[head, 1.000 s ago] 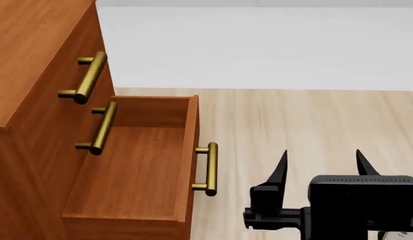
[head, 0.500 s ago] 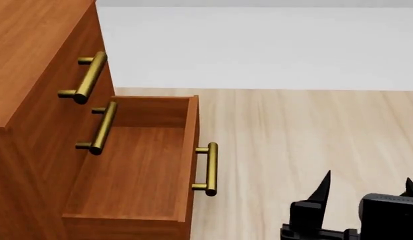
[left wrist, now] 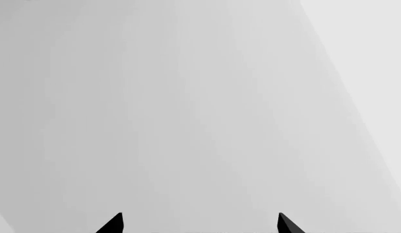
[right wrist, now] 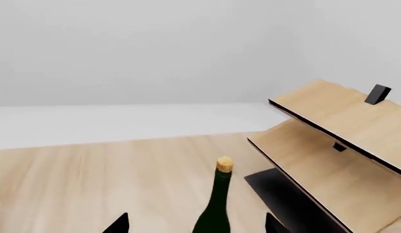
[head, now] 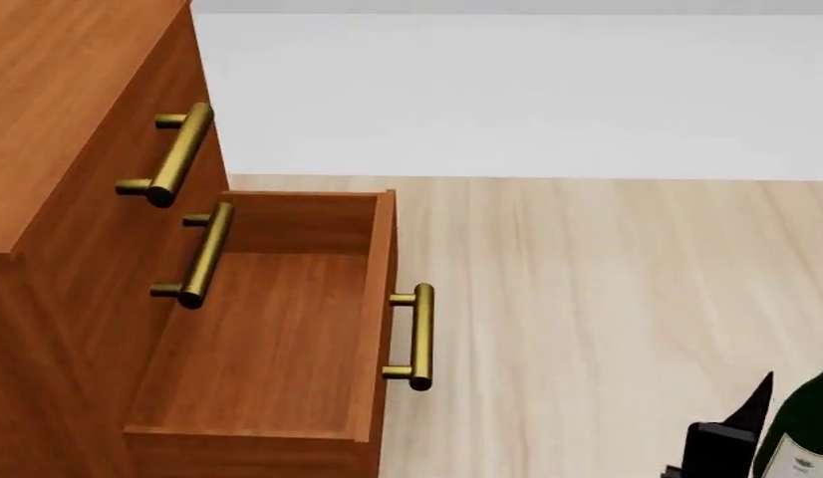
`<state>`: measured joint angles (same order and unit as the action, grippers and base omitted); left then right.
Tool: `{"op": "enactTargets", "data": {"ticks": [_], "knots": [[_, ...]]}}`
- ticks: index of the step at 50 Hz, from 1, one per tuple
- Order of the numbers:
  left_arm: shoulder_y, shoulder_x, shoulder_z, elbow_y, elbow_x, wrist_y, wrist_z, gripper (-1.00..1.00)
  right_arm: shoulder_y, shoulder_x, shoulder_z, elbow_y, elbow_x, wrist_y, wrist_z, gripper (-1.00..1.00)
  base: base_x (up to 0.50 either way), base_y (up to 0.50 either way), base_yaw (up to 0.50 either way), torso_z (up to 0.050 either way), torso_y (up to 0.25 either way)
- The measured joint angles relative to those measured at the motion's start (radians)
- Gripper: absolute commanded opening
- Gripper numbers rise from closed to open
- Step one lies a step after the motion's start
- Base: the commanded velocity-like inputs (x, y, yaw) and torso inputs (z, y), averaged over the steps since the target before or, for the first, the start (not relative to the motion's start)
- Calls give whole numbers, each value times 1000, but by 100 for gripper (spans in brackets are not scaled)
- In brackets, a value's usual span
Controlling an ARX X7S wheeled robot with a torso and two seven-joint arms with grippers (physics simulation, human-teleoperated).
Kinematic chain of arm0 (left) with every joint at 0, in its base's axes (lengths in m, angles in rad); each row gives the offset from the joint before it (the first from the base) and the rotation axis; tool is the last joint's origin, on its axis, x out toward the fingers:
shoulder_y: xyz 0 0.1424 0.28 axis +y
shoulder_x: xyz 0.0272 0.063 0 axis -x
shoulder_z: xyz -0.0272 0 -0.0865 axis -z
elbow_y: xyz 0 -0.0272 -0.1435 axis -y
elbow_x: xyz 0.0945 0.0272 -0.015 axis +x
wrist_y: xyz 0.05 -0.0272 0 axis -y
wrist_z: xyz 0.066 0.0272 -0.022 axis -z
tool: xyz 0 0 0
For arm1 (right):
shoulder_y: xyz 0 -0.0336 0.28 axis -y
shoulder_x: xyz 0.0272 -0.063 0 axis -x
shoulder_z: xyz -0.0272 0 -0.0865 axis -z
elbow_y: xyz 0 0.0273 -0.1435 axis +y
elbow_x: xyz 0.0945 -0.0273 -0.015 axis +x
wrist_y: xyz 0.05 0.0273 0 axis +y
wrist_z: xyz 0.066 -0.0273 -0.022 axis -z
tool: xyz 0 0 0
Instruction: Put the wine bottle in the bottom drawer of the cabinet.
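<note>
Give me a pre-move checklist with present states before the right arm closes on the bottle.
1. Reddish-brown wooden bottom drawer pulled open: ok.
2. Drawer interior free of objects: ok.
3. Tall dark green glass wine bottle upright: ok.
4. Bottle between the right gripper fingertips: not ok, it stands beyond them in the right wrist view.
5. Right gripper closed on the bottle: not ok, the tips stand apart short of it.
6. Left gripper empty: ok, open, facing blank grey.

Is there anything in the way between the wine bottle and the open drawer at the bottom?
Nothing visible. In the head view only bare wood floor lies between the wine bottle and the bottom drawer, which is pulled out and looks empty. The right gripper is still short of the bottle.
</note>
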<state>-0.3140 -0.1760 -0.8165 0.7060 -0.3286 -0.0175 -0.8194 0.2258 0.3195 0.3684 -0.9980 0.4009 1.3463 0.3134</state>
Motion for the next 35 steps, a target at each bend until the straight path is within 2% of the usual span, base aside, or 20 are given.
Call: {"op": "enactTargets", "data": {"ticks": [13,35], "knots": [[17,5,11,-21,44,-18,-18,100,14,28,43,44,7,9,-1,100,0,0,0,0,0],[36,2,25,-31,91,-62,-50,100,61,64,27,166,-2,-10,7,100,0,0,0,0,0]]}}
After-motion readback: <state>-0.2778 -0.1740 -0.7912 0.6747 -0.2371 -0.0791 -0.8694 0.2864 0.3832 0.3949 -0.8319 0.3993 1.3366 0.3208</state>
